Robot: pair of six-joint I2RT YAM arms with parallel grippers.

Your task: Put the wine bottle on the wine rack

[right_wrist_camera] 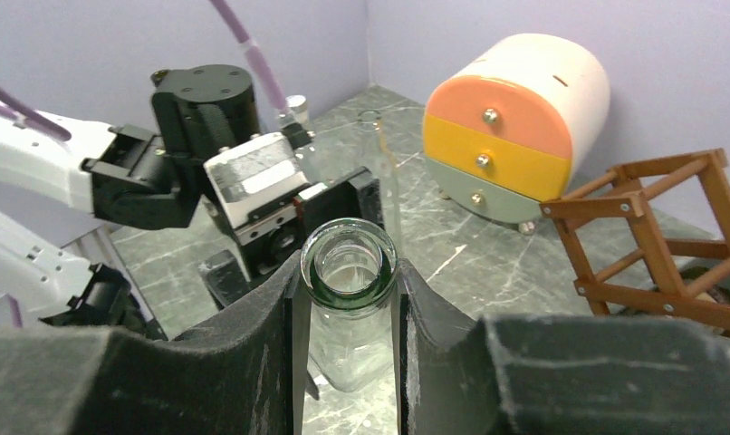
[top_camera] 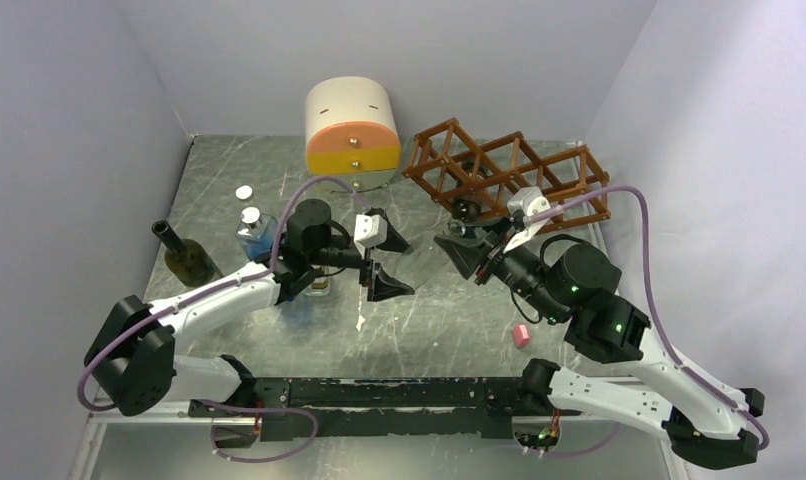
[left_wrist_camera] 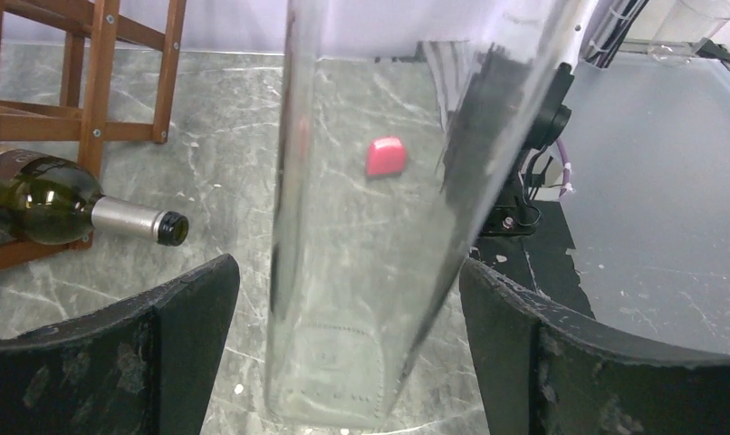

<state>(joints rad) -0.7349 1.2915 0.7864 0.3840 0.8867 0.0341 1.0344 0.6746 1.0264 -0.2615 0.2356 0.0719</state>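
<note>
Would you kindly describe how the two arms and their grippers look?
Both arms have white links with black joints; the left arm and right arm each trail a purple cable. The left gripper and right gripper have broad black fingers and a white block.

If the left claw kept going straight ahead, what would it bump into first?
The clear glass bottle. It is right ahead, inside the open left claw, held by its neck in the right claw. Depth is unclear.

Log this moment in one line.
right jaws shut on clear bottle neck | left jaws open, flanking it | wine rack holds dark bottle
</note>
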